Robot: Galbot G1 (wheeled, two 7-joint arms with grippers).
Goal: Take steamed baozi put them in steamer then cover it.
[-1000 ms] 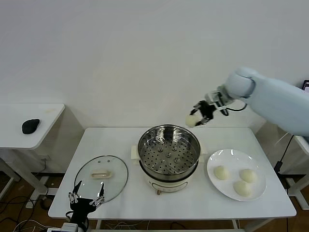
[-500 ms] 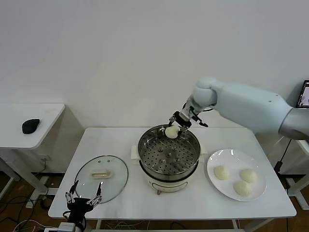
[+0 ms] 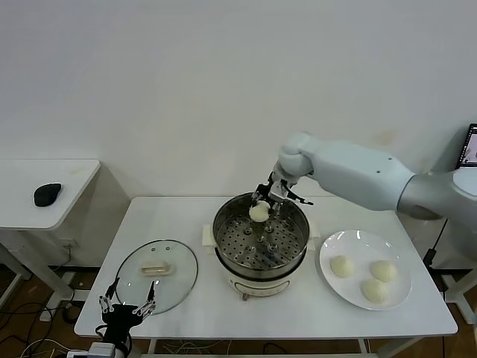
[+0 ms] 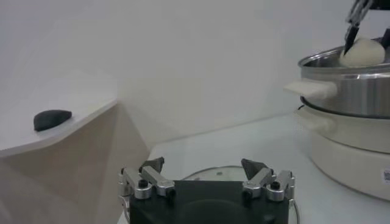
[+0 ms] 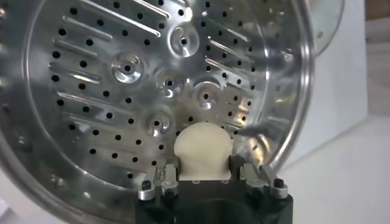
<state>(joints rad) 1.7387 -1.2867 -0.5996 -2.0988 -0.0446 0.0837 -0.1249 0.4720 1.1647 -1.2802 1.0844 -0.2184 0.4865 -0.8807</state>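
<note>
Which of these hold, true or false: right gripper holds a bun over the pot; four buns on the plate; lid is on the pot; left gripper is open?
1. The right gripper holds a pale cream bun above the shiny steel steamer pot. True.
2. Four buns lie on the flat white plate. False: three.
3. The clear glass lid covers the pot. False: it lies on the white table beside it.
4. The left gripper is open, holding nothing. True.

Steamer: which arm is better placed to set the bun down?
Right. Its claw is shut on a baozi directly over the steamer tray; the left claw hangs open beside the cover.
</note>
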